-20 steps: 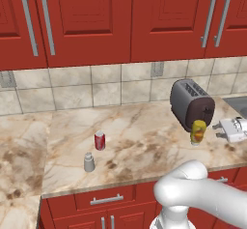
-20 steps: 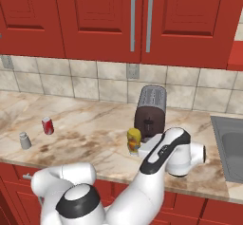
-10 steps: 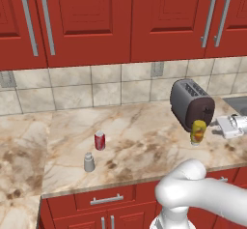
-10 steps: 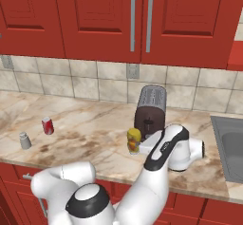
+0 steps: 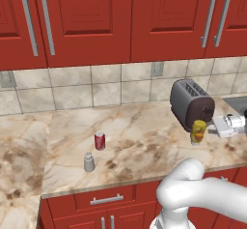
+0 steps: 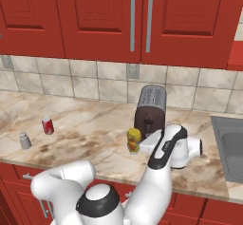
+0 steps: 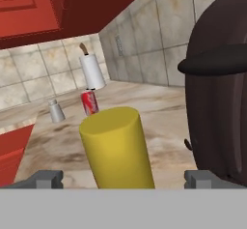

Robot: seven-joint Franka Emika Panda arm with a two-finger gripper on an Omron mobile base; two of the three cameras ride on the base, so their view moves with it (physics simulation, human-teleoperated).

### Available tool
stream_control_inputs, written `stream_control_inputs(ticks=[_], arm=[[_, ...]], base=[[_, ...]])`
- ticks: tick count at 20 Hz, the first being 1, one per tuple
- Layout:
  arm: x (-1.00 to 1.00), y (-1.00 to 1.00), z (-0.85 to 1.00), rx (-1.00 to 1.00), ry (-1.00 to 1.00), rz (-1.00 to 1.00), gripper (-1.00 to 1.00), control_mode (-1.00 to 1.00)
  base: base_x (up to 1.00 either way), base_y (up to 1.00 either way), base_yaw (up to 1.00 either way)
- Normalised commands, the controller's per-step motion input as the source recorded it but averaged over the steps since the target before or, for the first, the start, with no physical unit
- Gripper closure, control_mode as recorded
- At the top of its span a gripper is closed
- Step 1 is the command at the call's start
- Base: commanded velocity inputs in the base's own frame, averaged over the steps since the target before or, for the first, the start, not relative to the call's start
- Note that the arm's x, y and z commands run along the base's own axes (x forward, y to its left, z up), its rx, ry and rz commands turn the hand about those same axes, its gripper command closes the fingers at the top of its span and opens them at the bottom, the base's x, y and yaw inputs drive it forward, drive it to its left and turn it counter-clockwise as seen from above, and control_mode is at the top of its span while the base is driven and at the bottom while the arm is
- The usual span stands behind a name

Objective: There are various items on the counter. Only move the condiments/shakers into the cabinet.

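Note:
A bright yellow-orange bottle (image 5: 198, 131) (image 6: 134, 140) (image 7: 118, 148) stands upright on the counter (image 5: 144, 146) just in front of the toaster. My gripper (image 5: 216, 126) (image 6: 143, 145) (image 7: 126, 179) comes at it level from the right, open. In the hand view its two fingertips (image 7: 48, 178) stand wide on either side of the bottle, apart from it. The grey shaker (image 5: 89, 162) (image 6: 24, 140) (image 7: 56, 111) stands far off to the left, near the counter's front edge. The cabinet is in view.
A dark grey toaster (image 5: 190, 102) (image 6: 150, 106) (image 7: 222, 102) stands right behind the bottle, close to my hand. A red soda can (image 5: 100, 140) (image 6: 47, 125) (image 7: 89, 102) stands by the shaker. A paper towel roll (image 7: 91, 72) is far back. A sink (image 6: 230, 143) lies to the right.
My gripper has crept left toward the yellow-orange bottle, still open. The bottle, shaker and can have not moved.

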Motion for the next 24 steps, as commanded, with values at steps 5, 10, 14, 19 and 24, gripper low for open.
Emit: stream_control_inputs(ticks=[5,10,14,19,24], arm=[[0.03,0.00,-0.01,0.00,0.00,0.00,-1.00,-1.00],[0.00,0.02,0.00,0.00,0.00,0.00,-1.00,-1.00],[-0.03,0.14,0.00,0.00,0.00,0.01,-1.00,-1.00],[-0.02,0.20,0.00,-0.02,0.00,0.00,-1.00,-1.00],[0.00,0.19,0.00,-0.02,0.00,0.00,-1.00,-1.00]], base=[[0.00,0.00,0.00],[0.00,0.00,0.00],[0.00,0.00,0.00],[0.00,0.00,0.00],[0.00,0.00,0.00]])
